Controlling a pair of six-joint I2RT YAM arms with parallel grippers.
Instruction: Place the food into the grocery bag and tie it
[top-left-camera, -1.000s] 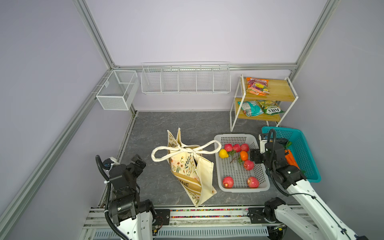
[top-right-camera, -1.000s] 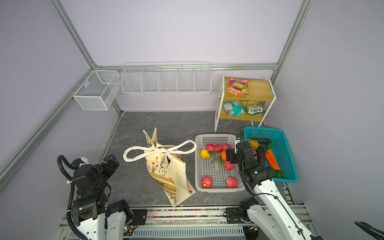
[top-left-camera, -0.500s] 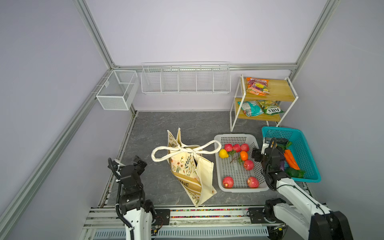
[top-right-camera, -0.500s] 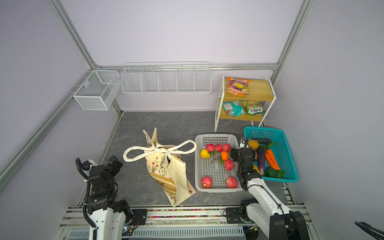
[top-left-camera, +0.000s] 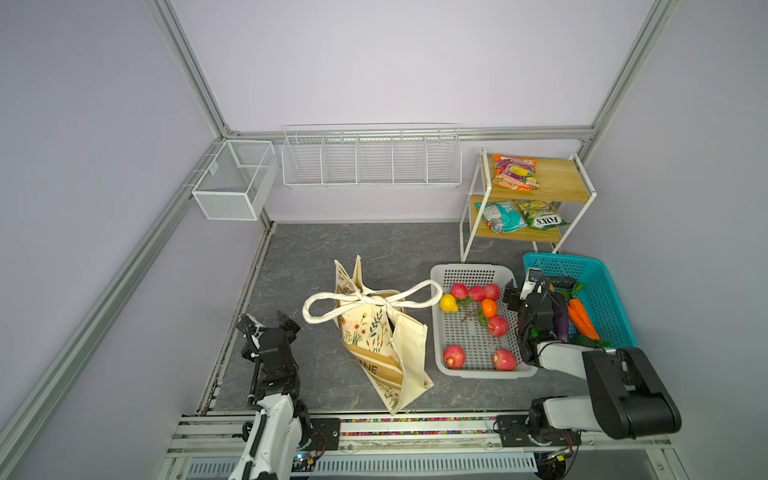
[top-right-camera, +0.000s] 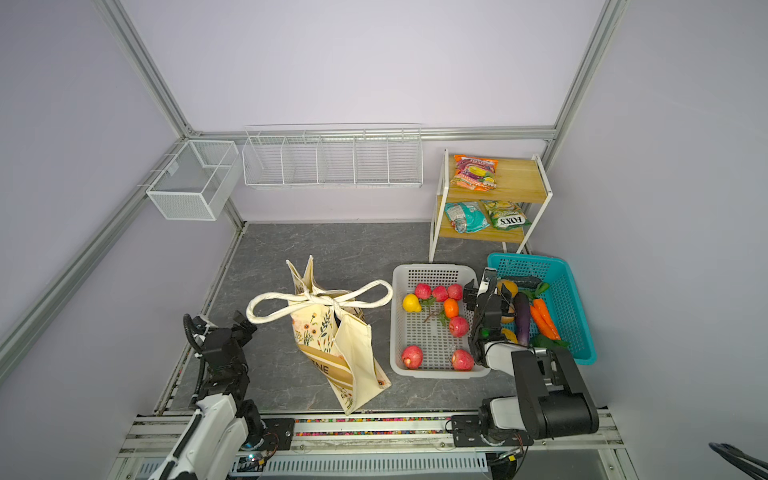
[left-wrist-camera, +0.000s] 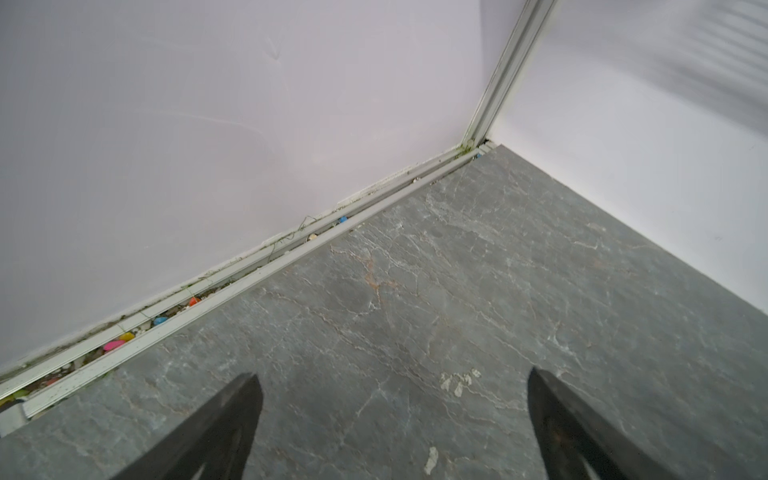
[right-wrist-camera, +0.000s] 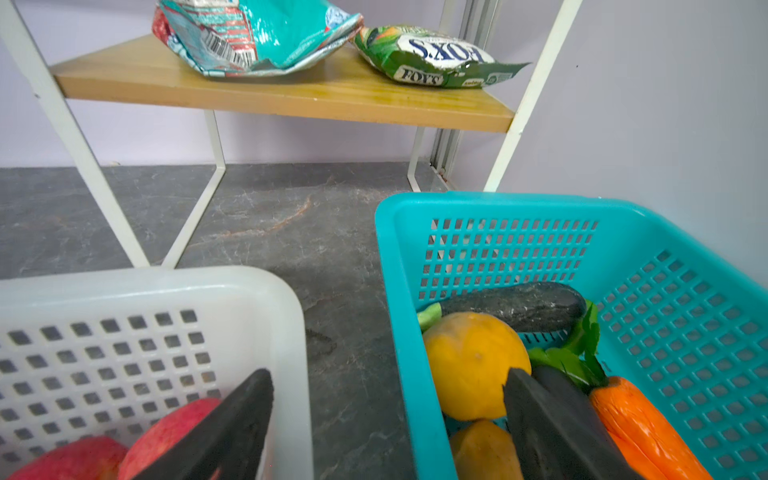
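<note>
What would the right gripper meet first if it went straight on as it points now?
Probably the floor between the white basket and teal basket; depth is unclear. The right gripper, open, may clip their rims.

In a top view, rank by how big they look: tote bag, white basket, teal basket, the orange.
1. tote bag
2. white basket and teal basket: too alike to rank; the right arm covers part of the teal
3. orange
</note>
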